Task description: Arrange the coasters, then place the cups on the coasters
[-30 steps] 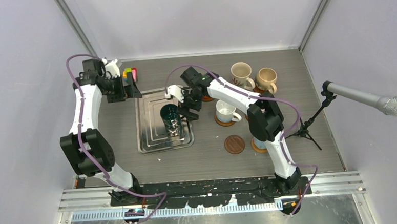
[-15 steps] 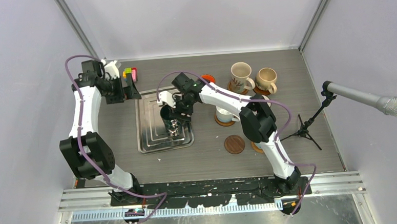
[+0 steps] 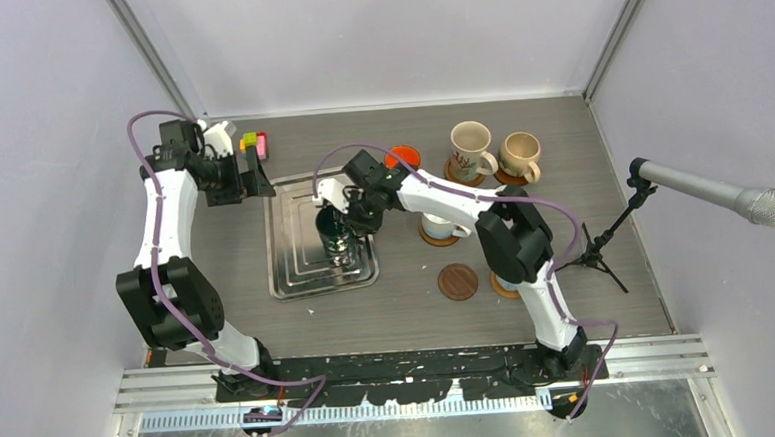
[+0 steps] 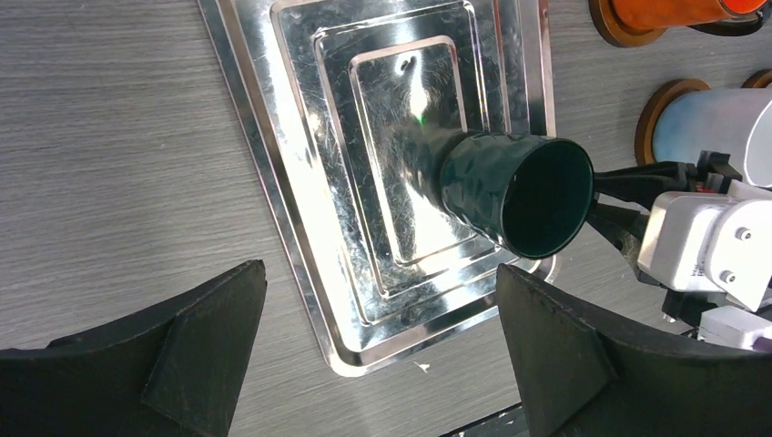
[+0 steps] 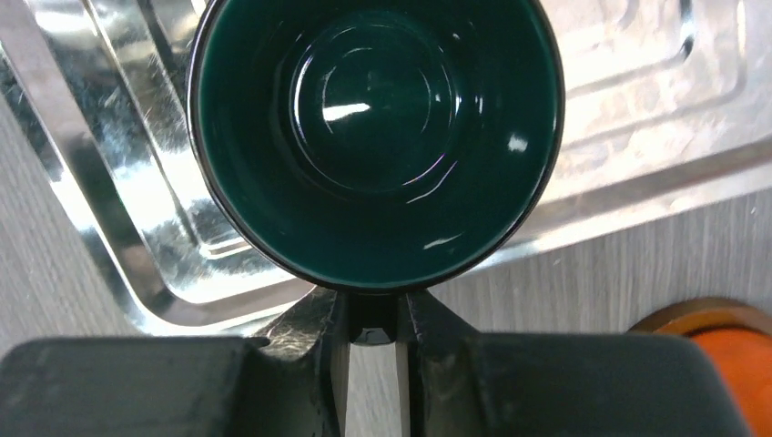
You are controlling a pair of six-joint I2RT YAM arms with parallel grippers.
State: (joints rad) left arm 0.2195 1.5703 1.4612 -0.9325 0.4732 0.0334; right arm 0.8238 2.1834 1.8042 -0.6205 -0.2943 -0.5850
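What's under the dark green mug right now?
The dark green mug stands on the silver tray; no coaster shows around its base. The patch directly beneath is covered.

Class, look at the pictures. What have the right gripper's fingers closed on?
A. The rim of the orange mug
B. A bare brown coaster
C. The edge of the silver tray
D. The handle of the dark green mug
D: in the right wrist view the right gripper pinches the handle at the side of the dark green mug, which sits on the silver tray.
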